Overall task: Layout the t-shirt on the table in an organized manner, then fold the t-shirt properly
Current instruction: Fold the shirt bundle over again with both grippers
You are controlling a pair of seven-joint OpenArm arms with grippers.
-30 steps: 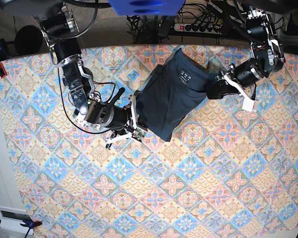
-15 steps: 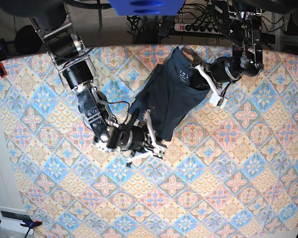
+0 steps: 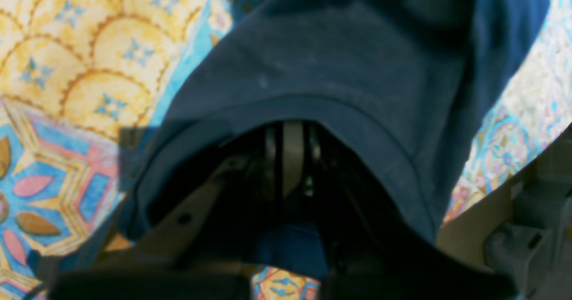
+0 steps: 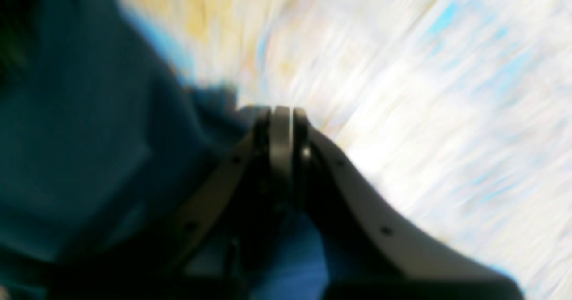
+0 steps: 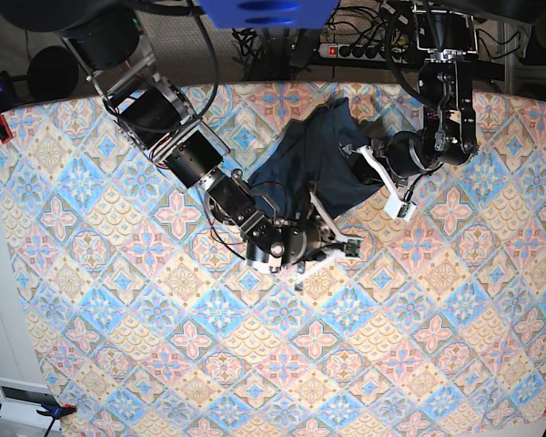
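Between the two grippers, the t-shirt [image 5: 314,164] lay bunched by the table's [image 5: 164,364] near edge, pinched from both sides

Past the right gripper [image 5: 320,228], toward the far edge, the patterned cloth ran bare and wide, and more open room lay outward of the left gripper [image 5: 362,164]; behind both, the shirt's top reached almost to the near rim. The left gripper's jaws were closed on the t-shirt, a soft navy hem arching over the fingers [image 3: 292,157] in the left wrist view. The right gripper was likewise clamped on the t-shirt, its grey fingers [image 4: 281,143] pressed together against dark folds, though that view was smeared with blur. The fabric looked matte and limp, creased into a rough wedge; the table cover showed flat diamond tiles in blue, pink and cream
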